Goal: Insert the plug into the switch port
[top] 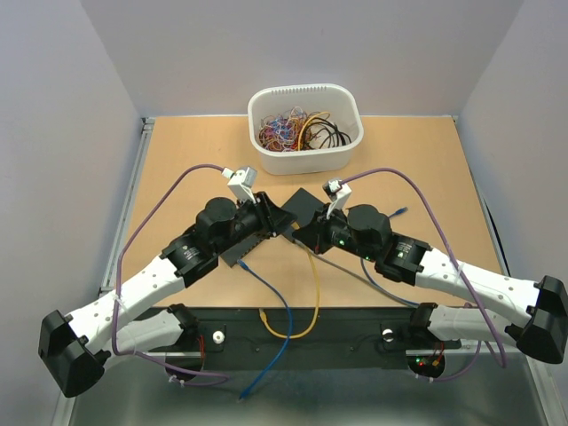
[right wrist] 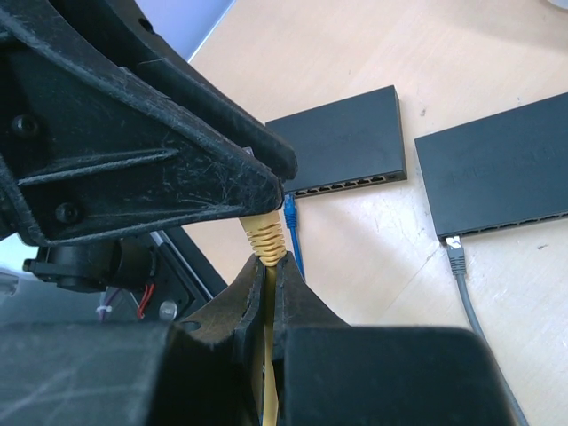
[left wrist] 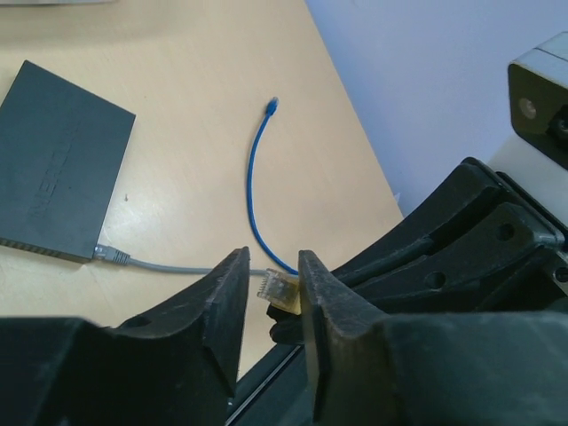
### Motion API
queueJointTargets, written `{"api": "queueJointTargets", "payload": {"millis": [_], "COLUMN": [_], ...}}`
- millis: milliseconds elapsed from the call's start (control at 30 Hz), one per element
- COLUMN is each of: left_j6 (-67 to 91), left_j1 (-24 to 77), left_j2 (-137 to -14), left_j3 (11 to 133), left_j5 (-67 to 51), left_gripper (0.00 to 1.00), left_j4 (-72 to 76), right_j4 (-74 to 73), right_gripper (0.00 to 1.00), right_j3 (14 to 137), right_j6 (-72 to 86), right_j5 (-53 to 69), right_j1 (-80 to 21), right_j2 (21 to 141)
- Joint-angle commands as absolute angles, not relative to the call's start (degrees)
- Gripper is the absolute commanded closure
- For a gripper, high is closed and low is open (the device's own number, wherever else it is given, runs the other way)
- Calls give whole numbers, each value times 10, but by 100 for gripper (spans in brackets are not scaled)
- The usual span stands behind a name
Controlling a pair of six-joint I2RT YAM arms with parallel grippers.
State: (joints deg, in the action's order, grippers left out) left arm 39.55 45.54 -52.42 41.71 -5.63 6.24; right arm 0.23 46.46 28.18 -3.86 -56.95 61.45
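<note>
Here, from above, your left gripper [top: 277, 222] and right gripper [top: 306, 233] meet over the two switches [top: 304, 202], probably to hand over the yellow cable [top: 316, 297]. In the left wrist view, the left jaws stand slightly apart around the plug [left wrist: 277, 290], one thin gap visible. In the right wrist view, the right gripper is clamped on the cable below the boot [right wrist: 264, 238]; the ports [right wrist: 346, 185] lie well apart.

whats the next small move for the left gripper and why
Probably close the left gripper on the yellow plug: it sits between the fingers with a gap showing on one side, while the right gripper pinches the cable boot behind it.
</note>
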Motion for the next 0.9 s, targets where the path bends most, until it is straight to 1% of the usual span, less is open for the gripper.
{"api": "queueJointTargets", "payload": {"millis": [0,67,100,133,167,267,300,333,367,433,533,633,867], "left_j6": [388,389,389,390,391,390,390,393,401,415,431,446,454], "left_j1": [460,460,460,460,461,462,462,461,461,461,461,462,463], "left_j2": [-516,-517,-517,-517,-517,-516,-515,-515,-516,-524,-540,-556,-582], "left_j3": [416,415,414,414,412,410,410,412,415,431,459,489,524], "left_j5": [-43,-43,-43,-43,-44,-45,-45,-44,-37,-19,-7,-10,-4], "left_gripper": [66,71,77,80,88,100,100,100,100,100,100,100,100], "left_j4": [98,100,100,102,103,102,102,95,86,47,1,-51,-92], "right_j4": [47,50,51,53,54,57,56,55,53,41,12,-16,-31], "right_gripper": [100,100,100,100,100,99,96,88,67,47,44,45,55], "right_j3": [482,481,479,478,477,476,477,477,479,482,502,519,541], "right_j6": [290,292,292,294,294,297,296,290,285,270,248,228,216], "right_j5": [-31,-29,-28,-28,-27,-27,-41,-49,-64,-81,-109,-115,-108], "right_j1": [-565,-565,-565,-565,-564,-565,-565,-565,-565,-566,-565,-565,-565], "right_j2": [606,607,608,608,608,608,608,606,606,599,600,614,644]}}
